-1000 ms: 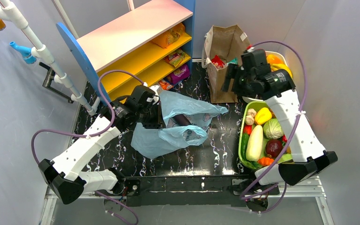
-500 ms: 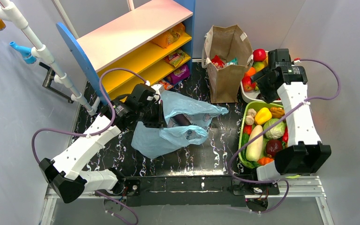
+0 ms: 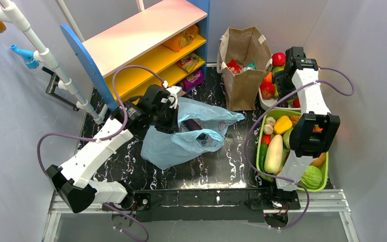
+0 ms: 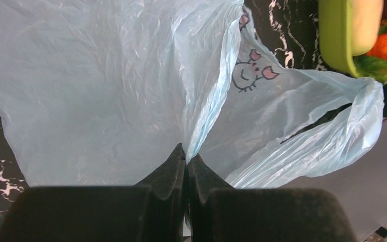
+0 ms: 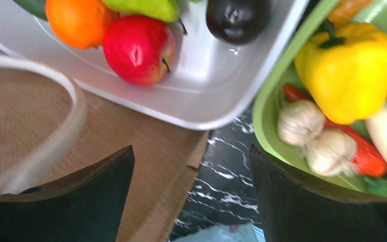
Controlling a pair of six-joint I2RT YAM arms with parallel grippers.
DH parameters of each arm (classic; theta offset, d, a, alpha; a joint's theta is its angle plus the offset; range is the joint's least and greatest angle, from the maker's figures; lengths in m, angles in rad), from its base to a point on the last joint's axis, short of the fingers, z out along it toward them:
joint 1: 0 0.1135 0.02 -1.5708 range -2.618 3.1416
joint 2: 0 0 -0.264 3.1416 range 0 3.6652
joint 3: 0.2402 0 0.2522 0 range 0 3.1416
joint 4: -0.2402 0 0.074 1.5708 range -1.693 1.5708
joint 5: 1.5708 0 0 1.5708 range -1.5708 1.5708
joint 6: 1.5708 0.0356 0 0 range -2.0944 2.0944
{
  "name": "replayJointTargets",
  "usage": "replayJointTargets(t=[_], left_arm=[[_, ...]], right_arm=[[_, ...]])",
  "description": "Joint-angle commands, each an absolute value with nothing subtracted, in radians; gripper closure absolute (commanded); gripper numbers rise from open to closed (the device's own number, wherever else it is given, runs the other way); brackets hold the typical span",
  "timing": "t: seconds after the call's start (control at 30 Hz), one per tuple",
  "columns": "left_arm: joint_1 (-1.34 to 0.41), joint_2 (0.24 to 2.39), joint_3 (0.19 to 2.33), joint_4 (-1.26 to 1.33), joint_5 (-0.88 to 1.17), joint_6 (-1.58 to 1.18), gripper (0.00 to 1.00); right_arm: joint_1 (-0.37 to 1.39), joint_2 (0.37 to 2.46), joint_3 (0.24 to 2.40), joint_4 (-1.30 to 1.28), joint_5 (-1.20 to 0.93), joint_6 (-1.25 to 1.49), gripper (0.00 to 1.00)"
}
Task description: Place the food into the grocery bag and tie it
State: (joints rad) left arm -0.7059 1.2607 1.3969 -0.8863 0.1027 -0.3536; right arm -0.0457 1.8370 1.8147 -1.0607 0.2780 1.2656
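On the near left, the white left arm (image 3: 93, 156) reaches forward over the black marbled worktop (image 3: 221, 166) to the thin, translucent light-blue plastic carrier bag (image 3: 181, 143). The bag lies crumpled in the middle of the worktop with a loop handle trailing to the right and a small cat face (image 4: 247, 75) printed on it. The left gripper (image 4: 186, 157) is pinched on a fold of film at the bag's left side, its fingers pressed together with the plastic between them. A dark shape (image 3: 194, 126) shows through the film, though I cannot tell what it is. To the right, a long green plastic tub (image 3: 258, 146) holds a yellow pepper (image 5: 350, 65), garlic bulbs (image 5: 302, 123), a white radish (image 3: 273, 154) and other plastic vegetables, and the right arm (image 3: 307, 131) rises over it. Beyond the tub the right gripper (image 5: 190, 156) hangs with its jaws spread wide and nothing between them. It is just beside the stiff brown paper bag (image 3: 242, 85) and near a white tray (image 5: 196, 101) of plastic fruit, a red apple (image 5: 138, 48) among them. The small foil snack packets (image 3: 234, 66), one red and one teal, sit in the open top of the paper bag, well apart from the blue bag. Farthest back on the left stands a blue-sided shelf unit (image 3: 146, 65) whose yellow shelves carry more packets (image 3: 181, 40).
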Motion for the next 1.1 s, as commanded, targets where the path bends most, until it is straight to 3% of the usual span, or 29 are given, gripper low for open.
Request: replayJointTargets(t=[0.0, 0.2, 1.07], left_arm=[[-0.702, 1.311, 1.451, -0.933, 0.09, -0.259, 1.0], [-0.702, 1.381, 1.483, -0.961, 0.07, -0.232, 1.0], [-0.702, 1.527, 1.561, -1.038, 0.015, -0.22, 1.0]], right_arm=[[-0.066, 1.934, 1.946, -1.025, 0.279, 1.319, 0.1], [-0.072, 2.077, 2.081, -1.04, 0.265, 1.338, 0.09], [-0.08, 2.325, 2.113, -0.844, 0.196, 1.428, 0.06]])
